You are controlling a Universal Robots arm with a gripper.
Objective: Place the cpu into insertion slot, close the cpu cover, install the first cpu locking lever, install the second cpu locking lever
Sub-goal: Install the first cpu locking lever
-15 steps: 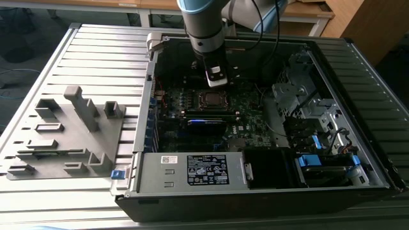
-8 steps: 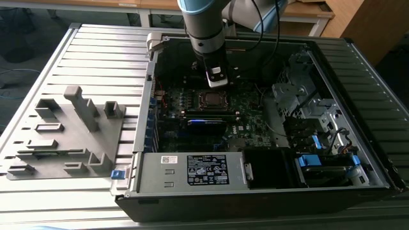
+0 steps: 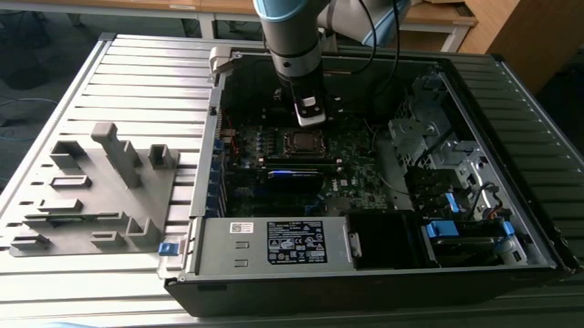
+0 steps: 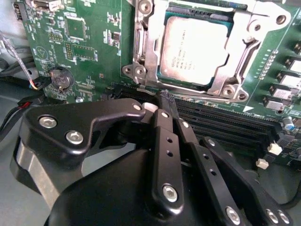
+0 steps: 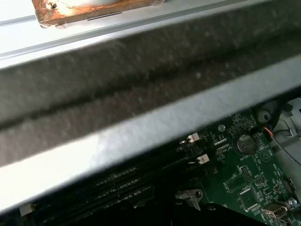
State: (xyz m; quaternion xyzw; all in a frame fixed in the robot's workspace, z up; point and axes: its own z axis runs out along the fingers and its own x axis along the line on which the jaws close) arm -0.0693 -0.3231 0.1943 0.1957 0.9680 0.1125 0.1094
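The gripper (image 3: 310, 117) hangs from the arm in the upper middle of the exterior view. It sits inside the open computer case (image 3: 365, 290), just above the insertion slot (image 3: 301, 142) near the frame's centre. In the second wrist view, the gripper (image 4: 165, 98) has its black fingers (image 4: 162, 127) drawn together with no gap showing at the tips. The tips rest at a thin silver lever (image 4: 202, 98) that runs along the socket edge nearest them. I cannot tell whether they pinch the lever.

The cpu (image 4: 190, 47) lies flat in the slot with its grey top showing. The cpu cover (image 4: 146, 44) is down around it, framing the chip through its window. Black memory slots (image 4: 221, 122) lie between the gripper and the socket, and a coin battery (image 4: 61, 79) sits on the green board (image 4: 94, 37).

On the exterior view's left, a grey tray (image 3: 100, 198) rests on the slatted counter (image 3: 137, 75).
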